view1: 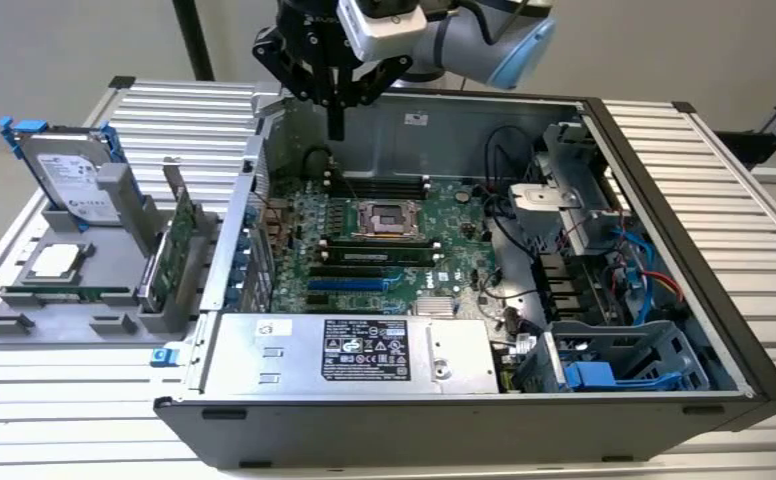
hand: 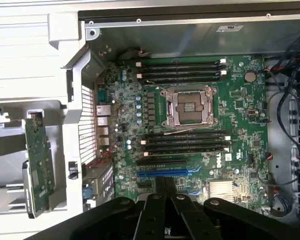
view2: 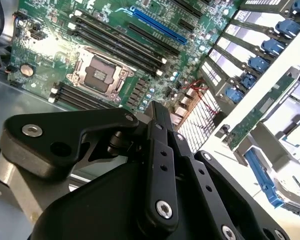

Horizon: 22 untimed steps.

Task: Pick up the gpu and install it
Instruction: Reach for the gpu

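The gpu [view1: 164, 262] stands on edge in a grey holder [view1: 95, 325] on the exterior view's left, just outside the open computer case [view1: 708, 300]. Its green board also shows in the first wrist view [hand: 38, 165] and the second wrist view [view2: 267, 112]. My gripper [view1: 336, 128] hangs above the inside of the case, well away from the gpu. Its black fingers are shut together with nothing between them, as both wrist views show [hand: 165, 182] [view2: 156, 109]. Below it lies the motherboard [view1: 361, 240] with a blue slot [hand: 170, 172].
The holder also carries a silver hard drive in a blue frame [view1: 75, 180], a small square chip [view1: 55, 262] and a narrow green memory stick [view1: 68, 295]. Inside the case are a power supply [view1: 361, 352], cables [view1: 628, 260] and a drive cage [view1: 622, 365].
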Motion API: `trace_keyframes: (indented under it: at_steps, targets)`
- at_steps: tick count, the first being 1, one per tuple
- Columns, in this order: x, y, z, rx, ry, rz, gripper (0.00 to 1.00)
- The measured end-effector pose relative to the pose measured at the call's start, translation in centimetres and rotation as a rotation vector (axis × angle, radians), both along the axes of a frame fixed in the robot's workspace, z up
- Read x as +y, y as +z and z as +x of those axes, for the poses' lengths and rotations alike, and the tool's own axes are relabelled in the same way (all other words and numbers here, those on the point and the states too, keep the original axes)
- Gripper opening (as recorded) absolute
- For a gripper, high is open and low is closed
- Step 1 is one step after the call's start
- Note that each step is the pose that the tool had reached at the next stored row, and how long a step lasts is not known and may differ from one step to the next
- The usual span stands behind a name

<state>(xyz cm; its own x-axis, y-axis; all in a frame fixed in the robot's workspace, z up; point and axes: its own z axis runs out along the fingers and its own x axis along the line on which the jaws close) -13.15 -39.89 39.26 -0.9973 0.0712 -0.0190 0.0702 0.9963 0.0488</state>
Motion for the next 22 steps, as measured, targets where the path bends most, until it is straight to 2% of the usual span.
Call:
trace_keyframes:
  at_steps: [22]
  targets:
    - [-0.02, 0.0, -2.08, 0.0, 0.0, 0.0015, 0.0]
